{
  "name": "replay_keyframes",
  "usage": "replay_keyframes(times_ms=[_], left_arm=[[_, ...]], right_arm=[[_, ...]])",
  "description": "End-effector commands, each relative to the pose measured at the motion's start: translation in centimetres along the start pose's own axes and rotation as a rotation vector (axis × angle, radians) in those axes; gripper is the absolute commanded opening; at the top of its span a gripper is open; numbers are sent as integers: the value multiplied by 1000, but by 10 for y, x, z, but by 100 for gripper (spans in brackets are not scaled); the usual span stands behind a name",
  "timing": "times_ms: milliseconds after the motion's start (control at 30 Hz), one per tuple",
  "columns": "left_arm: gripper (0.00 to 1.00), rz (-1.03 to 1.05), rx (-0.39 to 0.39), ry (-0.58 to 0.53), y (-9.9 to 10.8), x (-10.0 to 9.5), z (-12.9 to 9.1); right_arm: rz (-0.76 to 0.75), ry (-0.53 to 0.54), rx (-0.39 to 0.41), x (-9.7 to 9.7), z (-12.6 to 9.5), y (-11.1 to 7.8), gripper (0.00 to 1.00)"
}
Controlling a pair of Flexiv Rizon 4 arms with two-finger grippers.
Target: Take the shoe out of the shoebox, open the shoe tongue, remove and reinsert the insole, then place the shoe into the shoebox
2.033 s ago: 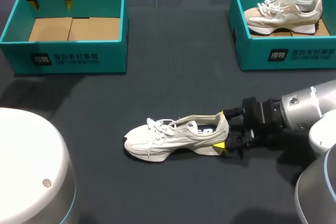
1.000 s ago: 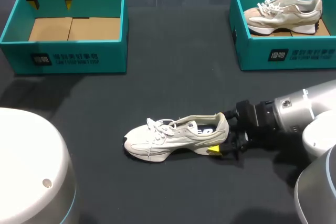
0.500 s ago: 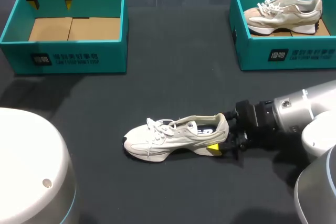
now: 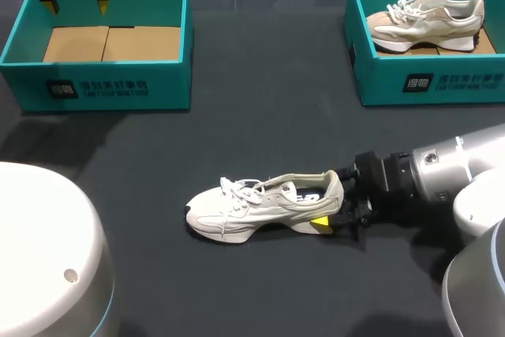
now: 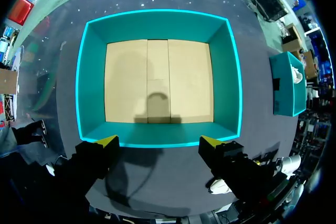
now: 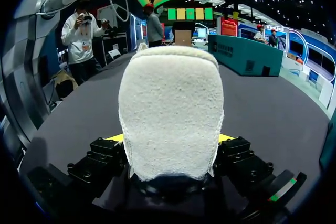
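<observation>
Head view: right tool [image 4: 330,200] is pinching the shoe [image 4: 252,207] by its heel at five o'clock, likely steadying it for tongue work; left tool [image 4: 76,4] is hanging spread above the ten o'clock shoebox [image 4: 95,76].

— Where did the white shoe [image 4: 252,207] lie?
— On its sole mid-table, toe toward my left; the right gripper [image 4: 331,200] clasped its heel.
— And the left gripper [image 4: 76,5]?
— Spread wide over the left shoebox [image 4: 110,84] (bare cardboard floor). The right shoebox [image 4: 430,84] held another shoe [image 4: 426,20].
</observation>
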State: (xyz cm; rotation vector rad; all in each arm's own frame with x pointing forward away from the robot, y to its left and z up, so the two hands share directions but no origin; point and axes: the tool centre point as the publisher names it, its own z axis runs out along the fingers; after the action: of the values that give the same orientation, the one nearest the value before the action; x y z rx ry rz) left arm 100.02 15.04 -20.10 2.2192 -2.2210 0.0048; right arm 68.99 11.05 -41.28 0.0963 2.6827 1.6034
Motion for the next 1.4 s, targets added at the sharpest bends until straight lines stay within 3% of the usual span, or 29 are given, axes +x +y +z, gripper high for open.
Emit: replay_keyframes(times_ms=[33, 200, 433, 567, 733, 833, 1267, 1300, 1400], left_arm=[[100, 0, 0, -1, 0, 0, 0], [100, 0, 0, -1, 0, 0, 0], [100, -110, -9, 17, 41, 34, -16], [100, -136, -4, 16, 61, 50, -17], [100, -105, 8, -7, 98, 85, -12], [100, -18, -53, -3, 119, 108, -12], [100, -18, -53, -3, 119, 108, -12], [100, -23, -16, 11, 132, 113, -13], [100, -3, -6, 48, 171, 131, -16]], right_arm=[[-1, -4, 3, -1, 4, -1, 0], [-1, -4, 3, -1, 4, -1, 0], [-1, -4, 3, -1, 4, -1, 0], [-1, -4, 3, -1, 4, -1, 0], [-1, -4, 3, -1, 4, -1, 0], [-1, -4, 3, -1, 4, -1, 0], [-1, -4, 3, -1, 4, -1, 0], [-1, -4, 3, -1, 4, -1, 0], [-1, -4, 3, -1, 4, -1, 0]])
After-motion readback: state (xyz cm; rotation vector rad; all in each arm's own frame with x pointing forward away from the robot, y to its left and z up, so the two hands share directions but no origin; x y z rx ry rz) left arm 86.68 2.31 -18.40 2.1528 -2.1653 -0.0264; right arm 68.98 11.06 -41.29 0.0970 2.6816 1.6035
